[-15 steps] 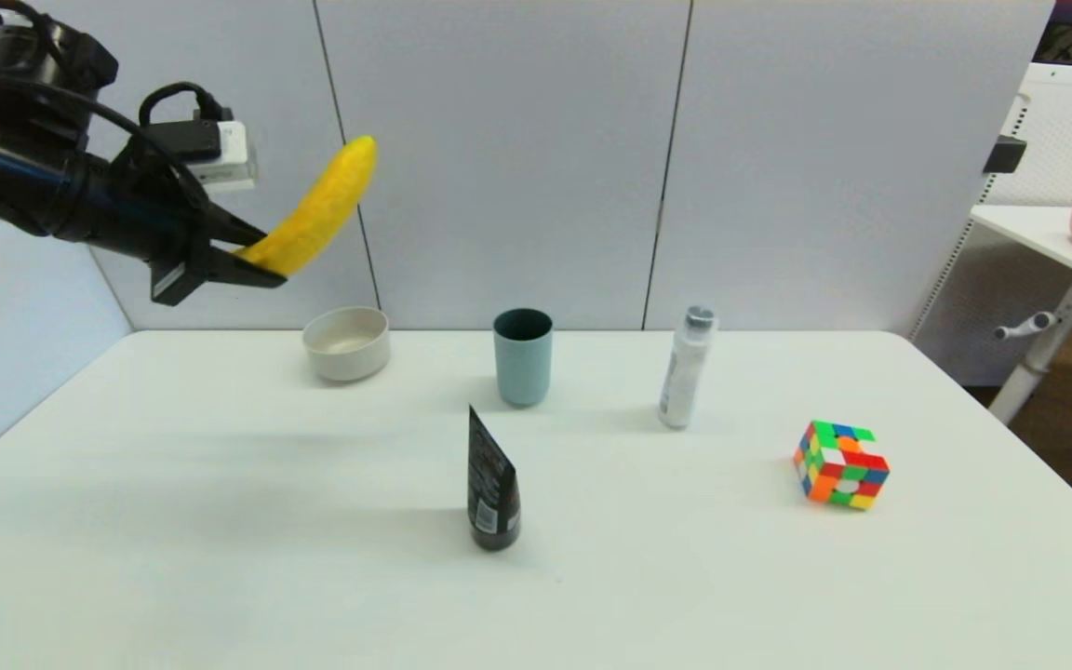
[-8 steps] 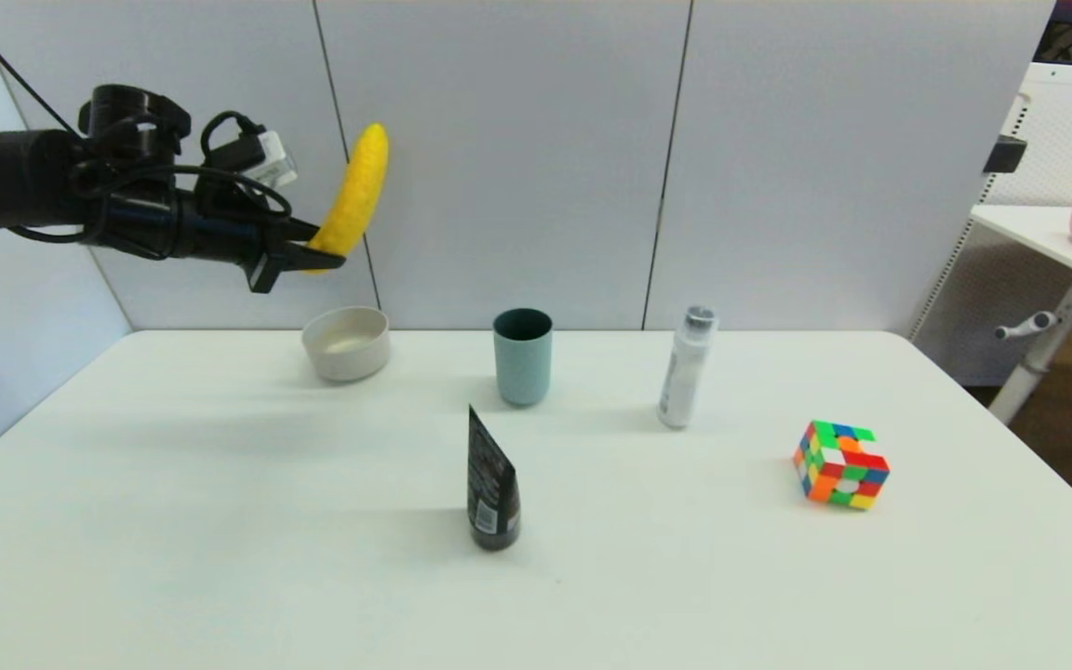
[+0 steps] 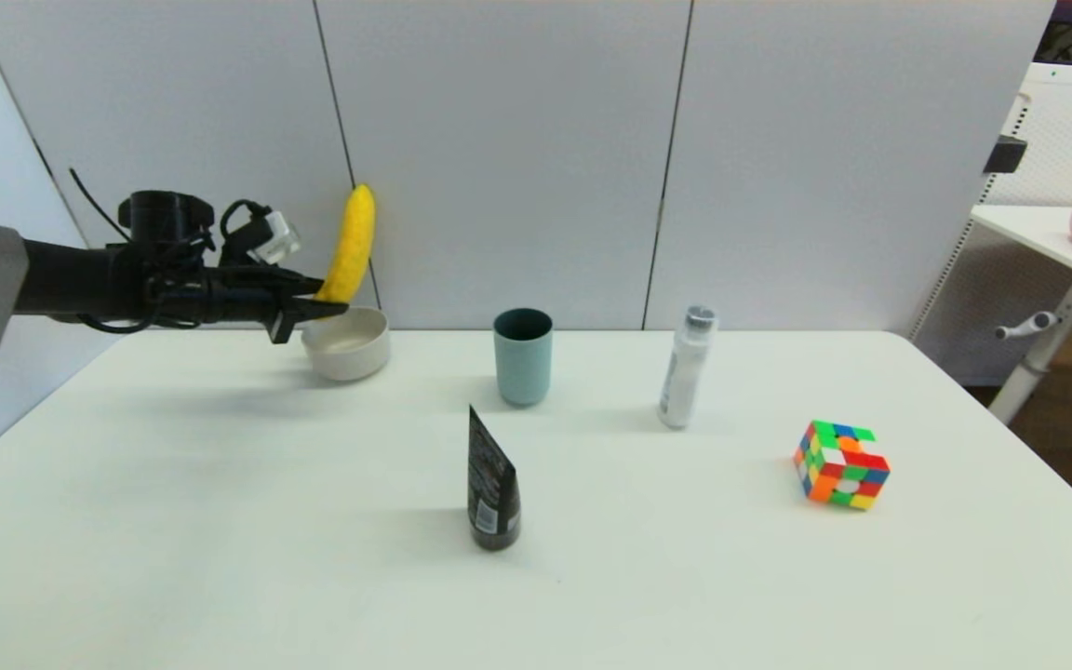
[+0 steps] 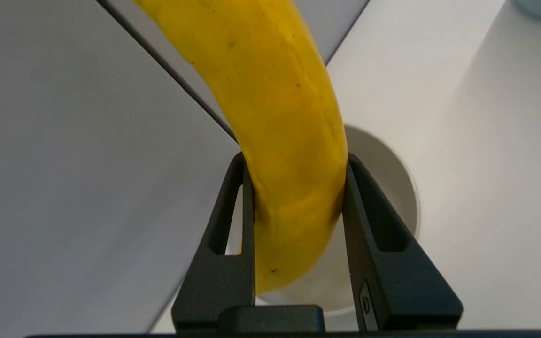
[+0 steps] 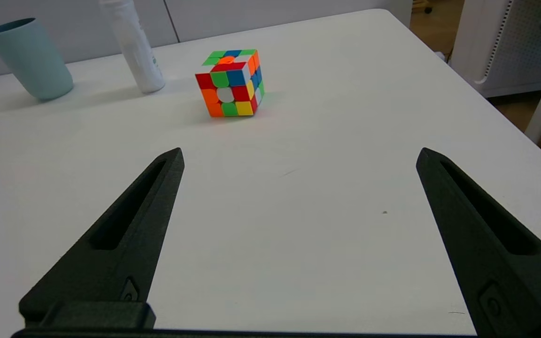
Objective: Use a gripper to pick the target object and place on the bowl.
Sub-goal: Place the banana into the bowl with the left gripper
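The left claw (image 3: pixel 327 305) was clamped on the lower end of the banana (image 3: pixel 351 242), which rose nearly upright from its fingers, with the beige bowl (image 3: pixel 347 343) directly beneath its tips on the worktop (image 3: pixel 220 521). Farther right of that claw stood the teal cup (image 3: pixel 523 356). The right claw (image 5: pixel 298 159) hung with fingers spread wide above bare worktop, the colour cube (image 5: pixel 231 82) well ahead of it.

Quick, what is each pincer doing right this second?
Left pincer: closed on the banana, held upright just over the beige bowl.
Right pincer: open, holding nothing, above the table.
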